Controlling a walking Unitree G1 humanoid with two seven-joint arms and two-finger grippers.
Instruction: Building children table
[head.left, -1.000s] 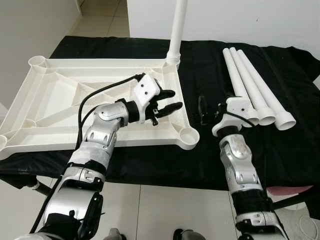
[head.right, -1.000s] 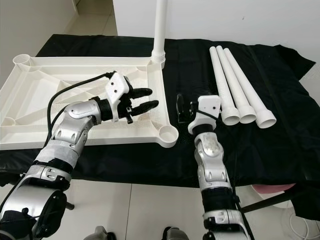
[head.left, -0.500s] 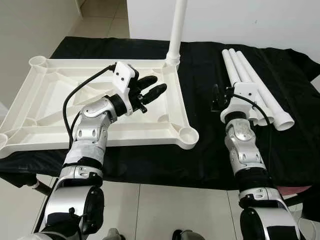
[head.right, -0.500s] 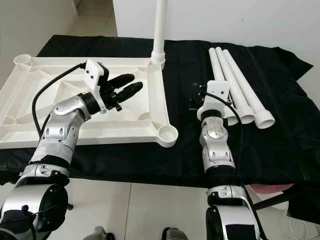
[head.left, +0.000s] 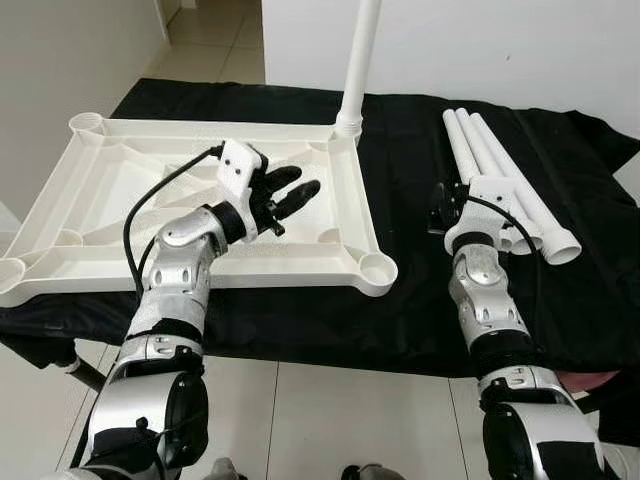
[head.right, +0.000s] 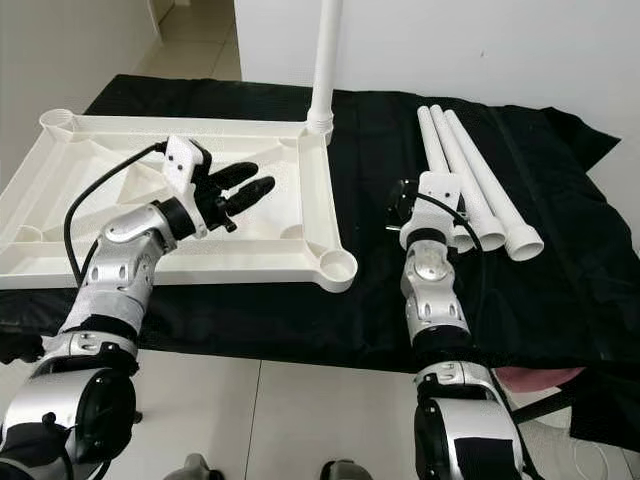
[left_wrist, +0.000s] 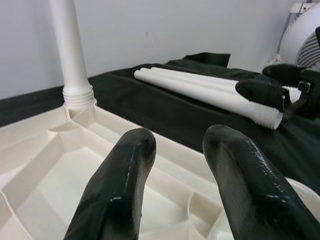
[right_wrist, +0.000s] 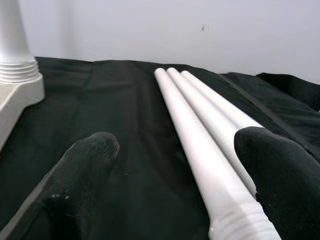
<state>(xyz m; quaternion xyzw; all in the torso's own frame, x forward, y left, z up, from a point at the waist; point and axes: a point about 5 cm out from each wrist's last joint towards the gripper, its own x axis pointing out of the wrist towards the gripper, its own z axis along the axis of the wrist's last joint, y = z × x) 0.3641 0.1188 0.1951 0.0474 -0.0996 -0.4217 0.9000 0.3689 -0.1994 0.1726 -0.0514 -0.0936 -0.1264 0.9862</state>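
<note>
A white plastic tabletop (head.left: 120, 255) lies upside down on the black cloth. One white leg (head.left: 357, 60) stands upright in its far right corner socket. Three loose white legs (head.left: 500, 170) lie side by side on the right, threaded ends toward me. My left gripper (head.left: 303, 181) hovers open over the tabletop's inner ribs, fingers (left_wrist: 125, 170) pointing toward the loose legs. My right gripper (head.left: 450, 198) is open at the near ends of the loose legs. In the right wrist view the nearest leg (right_wrist: 200, 160) runs between its spread fingers (right_wrist: 90, 155), which hold nothing.
The black cloth (head.left: 410, 150) covers the whole table, whose front edge is close to my body. An open corner socket (head.left: 378, 268) sits at the tabletop's near right. A white wall rises behind, and tiled floor (head.left: 330, 410) lies below.
My left gripper has drawn back from the tabletop's right rim toward its middle. My right gripper has moved forward and right, up to the ends of the loose legs.
</note>
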